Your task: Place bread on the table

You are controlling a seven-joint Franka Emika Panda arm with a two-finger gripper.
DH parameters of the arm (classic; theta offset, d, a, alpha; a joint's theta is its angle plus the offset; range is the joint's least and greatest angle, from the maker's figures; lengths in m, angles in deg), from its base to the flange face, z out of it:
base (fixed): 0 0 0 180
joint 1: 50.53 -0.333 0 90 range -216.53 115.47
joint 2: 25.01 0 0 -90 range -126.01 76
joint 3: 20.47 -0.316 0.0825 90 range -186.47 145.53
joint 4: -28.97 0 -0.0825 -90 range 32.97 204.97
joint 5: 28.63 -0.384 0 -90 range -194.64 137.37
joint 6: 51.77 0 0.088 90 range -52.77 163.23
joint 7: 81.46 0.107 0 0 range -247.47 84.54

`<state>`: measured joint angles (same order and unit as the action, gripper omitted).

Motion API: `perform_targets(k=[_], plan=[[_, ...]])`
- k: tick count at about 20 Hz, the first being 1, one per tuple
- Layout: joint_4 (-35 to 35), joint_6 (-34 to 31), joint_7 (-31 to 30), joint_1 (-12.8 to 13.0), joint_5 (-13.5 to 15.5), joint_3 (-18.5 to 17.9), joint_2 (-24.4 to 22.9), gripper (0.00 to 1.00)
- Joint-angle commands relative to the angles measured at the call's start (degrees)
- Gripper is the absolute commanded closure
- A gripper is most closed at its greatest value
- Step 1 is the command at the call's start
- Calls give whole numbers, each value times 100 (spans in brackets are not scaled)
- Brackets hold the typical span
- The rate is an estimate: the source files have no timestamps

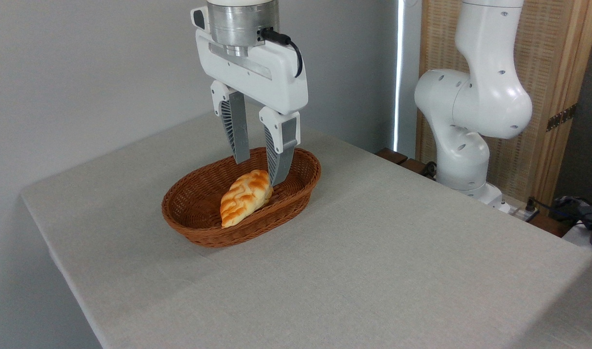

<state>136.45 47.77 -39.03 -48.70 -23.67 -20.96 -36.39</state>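
The bread (245,197), a pointed loaf with a braided golden-orange crust, lies inside the brown wicker basket (199,231) on the table (373,252). My gripper (258,173) hangs open over the basket, pointing down. Its fingertips are well above the basket's rim. The right finger (280,160) appears close to the loaf's upper right end, whether touching I cannot tell. The left finger (238,131) ends above the basket's far rim. Nothing is held between the fingers.
The arm's white base and lower links (470,111) rise at the table's far right edge. A wooden screen (553,77) and cables (572,206) stand behind it. A grey wall (83,72) backs the table on the left. Bare cloth spreads in front and right of the basket.
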Motion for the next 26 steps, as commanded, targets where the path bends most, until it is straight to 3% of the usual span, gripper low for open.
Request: perform_targets(k=[1,26], plan=[[-296,-467,-389,54,21,-82,31,0],[-350,-795,-498,89,22,-65,75,0]])
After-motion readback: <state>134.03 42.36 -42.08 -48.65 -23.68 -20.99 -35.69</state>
